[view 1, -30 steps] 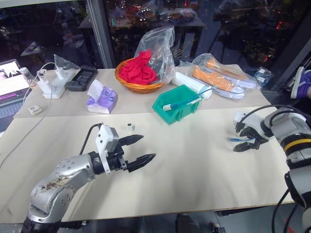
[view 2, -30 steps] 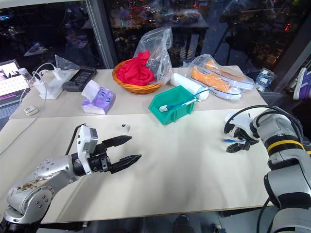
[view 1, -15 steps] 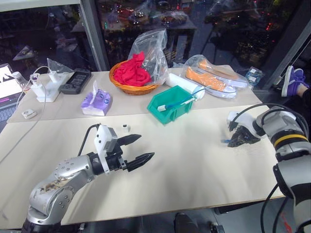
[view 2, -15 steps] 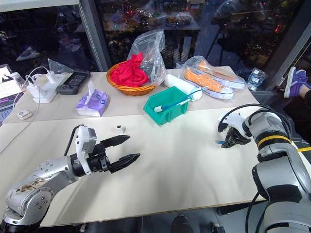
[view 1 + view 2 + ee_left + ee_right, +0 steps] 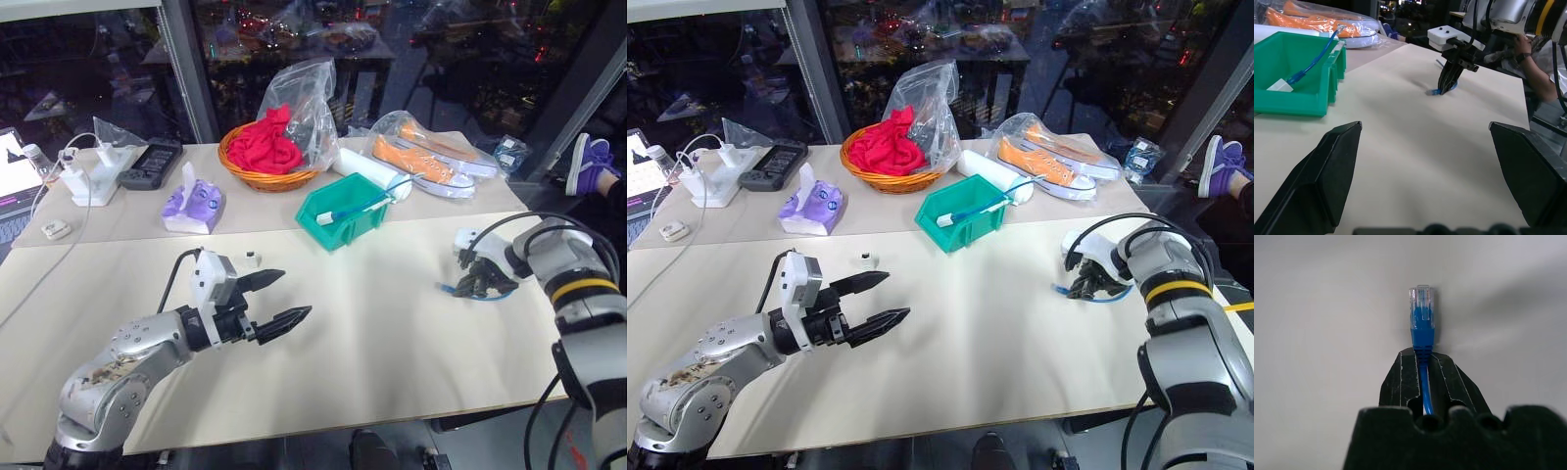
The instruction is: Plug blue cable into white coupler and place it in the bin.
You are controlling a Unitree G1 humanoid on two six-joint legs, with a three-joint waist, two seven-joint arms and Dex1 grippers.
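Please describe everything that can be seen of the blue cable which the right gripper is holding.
The blue cable is a thin, bright blue cord. Its end carries a small clear plug with a blue boot behind it. The right gripper is shut on the cord just behind that boot, so the plug sticks out past the black fingertips and points left toward the middle of the pale table. In the head views, the rest of the cord shows as a short blue loop under the gripper, near the table's right side.
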